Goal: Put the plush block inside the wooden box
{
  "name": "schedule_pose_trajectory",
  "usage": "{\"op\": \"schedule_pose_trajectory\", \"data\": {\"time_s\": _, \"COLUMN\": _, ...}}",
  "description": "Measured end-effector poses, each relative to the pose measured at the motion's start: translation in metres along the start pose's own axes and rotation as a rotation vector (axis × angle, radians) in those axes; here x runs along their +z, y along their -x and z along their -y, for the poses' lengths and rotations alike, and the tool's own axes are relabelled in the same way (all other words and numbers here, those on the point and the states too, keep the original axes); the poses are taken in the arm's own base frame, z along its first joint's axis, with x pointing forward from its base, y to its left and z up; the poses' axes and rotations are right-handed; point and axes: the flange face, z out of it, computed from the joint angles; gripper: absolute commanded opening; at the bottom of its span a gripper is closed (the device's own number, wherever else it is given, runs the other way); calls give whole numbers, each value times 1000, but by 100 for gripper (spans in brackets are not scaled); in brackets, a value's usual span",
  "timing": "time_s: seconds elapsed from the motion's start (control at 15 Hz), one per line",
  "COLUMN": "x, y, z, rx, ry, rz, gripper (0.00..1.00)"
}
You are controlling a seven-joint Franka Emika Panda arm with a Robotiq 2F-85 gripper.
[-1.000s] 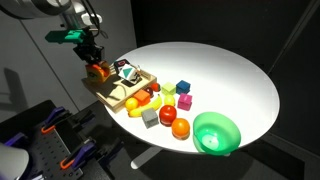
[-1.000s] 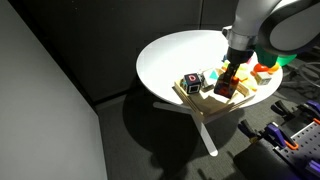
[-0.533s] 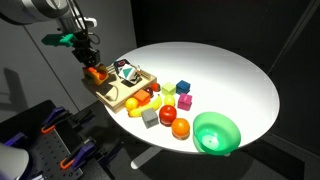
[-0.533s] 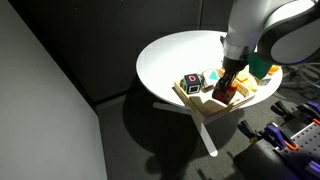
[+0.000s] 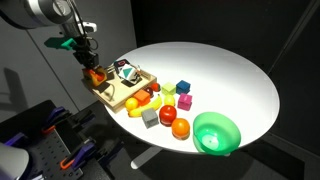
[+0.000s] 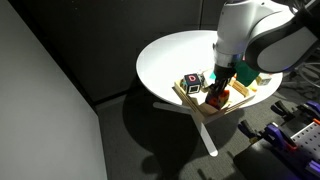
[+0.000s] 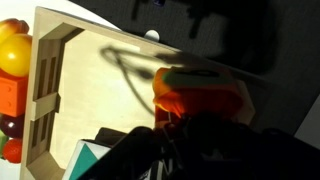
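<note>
Fingers (image 5: 90,61) reach down at the desk-edge end of the wooden box (image 5: 122,93). They look closed on the plush block (image 5: 97,73), one on each side. The wrist view backs this: the block (image 7: 200,93) sits tight against the dark finger mass at the bottom of the frame.

Block position: over the end compartment of the box, at the corner furthest out toward the rim of the white round desk (image 5: 225,70). Whether it is already touching the box floor cannot be told. In an exterior view the block (image 6: 215,97) hangs low over the near wall of the box (image 6: 200,103).

Key relation: the block lies straight below the fingers, not off to either side. In the wrist view, bare compartment floor (image 7: 95,90) spreads to the left of the block, bounded by a wooden wall.

Judgement: a straight descent, or a small shift toward that bare floor, should land it inside. The risk is clipping the wall.
</note>
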Motion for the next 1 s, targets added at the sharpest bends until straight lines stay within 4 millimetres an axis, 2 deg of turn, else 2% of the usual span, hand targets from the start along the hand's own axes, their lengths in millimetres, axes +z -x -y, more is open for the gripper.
{"op": "schedule_pose_trajectory", "data": {"time_s": 0.07, "x": 2, "y": -4, "z": 2, "rx": -1, "ry": -3, "rz": 1, "gripper": 27}}
{"op": "schedule_pose_trajectory", "data": {"time_s": 0.13, "x": 4, "y": -7, "z": 4, "rx": -3, "ry": -5, "rz": 3, "gripper": 63}}
{"op": "schedule_pose_trajectory", "data": {"time_s": 0.27, "x": 7, "y": -13, "z": 7, "rx": -7, "ry": -9, "rz": 5, "gripper": 70}}
{"op": "schedule_pose_trajectory", "data": {"time_s": 0.47, "x": 10, "y": -16, "z": 12, "rx": -15, "ry": -10, "rz": 7, "gripper": 94}}
{"op": "schedule_pose_trajectory", "data": {"time_s": 0.53, "x": 9, "y": -17, "z": 14, "rx": -17, "ry": -10, "rz": 6, "gripper": 99}}
{"op": "schedule_pose_trajectory", "data": {"time_s": 0.8, "x": 5, "y": -18, "z": 14, "rx": -27, "ry": -10, "rz": -4, "gripper": 100}}
{"op": "schedule_pose_trajectory", "data": {"time_s": 1.0, "x": -6, "y": -19, "z": 12, "rx": -35, "ry": -14, "rz": -25, "gripper": 100}}
